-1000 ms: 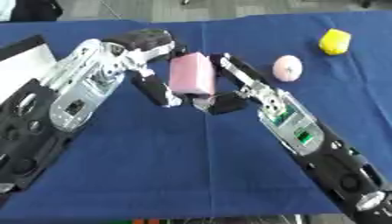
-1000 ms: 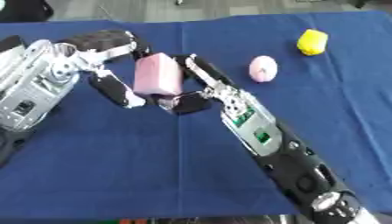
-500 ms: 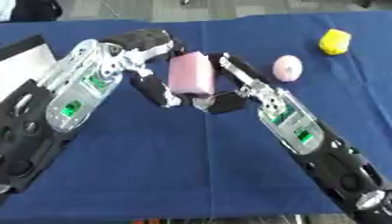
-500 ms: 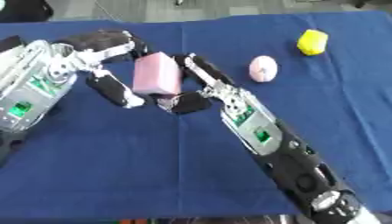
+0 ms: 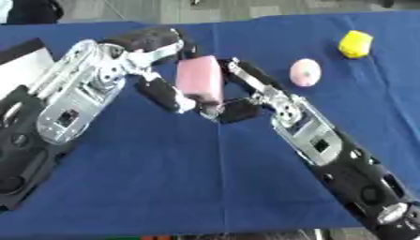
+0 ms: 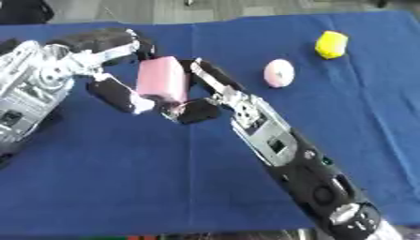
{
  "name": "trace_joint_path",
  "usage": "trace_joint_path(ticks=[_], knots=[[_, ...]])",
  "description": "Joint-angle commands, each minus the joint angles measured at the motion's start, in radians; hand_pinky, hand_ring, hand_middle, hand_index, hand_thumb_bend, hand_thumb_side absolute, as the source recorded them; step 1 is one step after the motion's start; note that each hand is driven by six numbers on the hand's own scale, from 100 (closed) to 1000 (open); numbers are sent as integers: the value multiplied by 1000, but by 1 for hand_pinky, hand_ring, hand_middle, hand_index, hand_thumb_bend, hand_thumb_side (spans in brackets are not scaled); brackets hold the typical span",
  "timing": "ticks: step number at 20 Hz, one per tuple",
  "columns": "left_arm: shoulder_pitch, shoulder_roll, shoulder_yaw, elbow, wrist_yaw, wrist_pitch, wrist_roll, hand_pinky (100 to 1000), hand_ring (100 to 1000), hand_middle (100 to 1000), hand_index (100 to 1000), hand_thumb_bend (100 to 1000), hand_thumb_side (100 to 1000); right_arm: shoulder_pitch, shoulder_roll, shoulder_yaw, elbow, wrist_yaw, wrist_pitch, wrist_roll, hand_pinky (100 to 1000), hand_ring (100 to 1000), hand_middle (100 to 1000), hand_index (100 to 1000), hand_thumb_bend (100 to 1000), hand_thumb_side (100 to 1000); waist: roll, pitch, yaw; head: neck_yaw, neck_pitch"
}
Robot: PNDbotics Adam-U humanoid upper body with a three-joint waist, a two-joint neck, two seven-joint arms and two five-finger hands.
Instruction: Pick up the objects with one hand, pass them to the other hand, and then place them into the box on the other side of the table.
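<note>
Above the tabletop, upright pink block sits between both hands; left hand and right hand fingers apparently both curl around it.

Blue cloth-covered table; grey floor beyond its far edge.
</note>
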State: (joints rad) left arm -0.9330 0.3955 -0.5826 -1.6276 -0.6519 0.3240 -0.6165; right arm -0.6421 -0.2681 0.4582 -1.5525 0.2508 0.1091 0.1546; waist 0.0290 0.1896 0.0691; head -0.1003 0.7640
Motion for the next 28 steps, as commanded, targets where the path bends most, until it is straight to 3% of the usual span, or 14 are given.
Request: trace_joint_path(ticks=[1,4,11,19,28], knots=[[-26,-3,12,-45,21,3,3,743,728,688,755,220,303,-11,2,17,-6,3,0,9,674,563,421,505,100,242,6,-35,1,-3,6],[-26,-6,9,-42,21,2,-1,732,714,665,737,202,287,-12,2,16,-9,2,-1,7,674,563,421,505,100,241,6,-35,-1,-3,6],[-26,-10,7,-36,30,-4,13,695,634,557,605,114,229,-12,2,16,-8,6,3,1,686,581,444,530,100,259,7,-35,-2,-1,6],[-27,-10,4,-36,27,-8,15,678,601,502,506,100,242,-12,0,15,-6,28,30,-36,737,674,552,658,100,304,7,-36,-2,5,6],[-27,-9,3,-38,17,-16,3,668,583,470,466,100,228,-14,-5,16,-4,77,38,-6,781,754,676,766,107,362,8,-37,-2,12,6]])
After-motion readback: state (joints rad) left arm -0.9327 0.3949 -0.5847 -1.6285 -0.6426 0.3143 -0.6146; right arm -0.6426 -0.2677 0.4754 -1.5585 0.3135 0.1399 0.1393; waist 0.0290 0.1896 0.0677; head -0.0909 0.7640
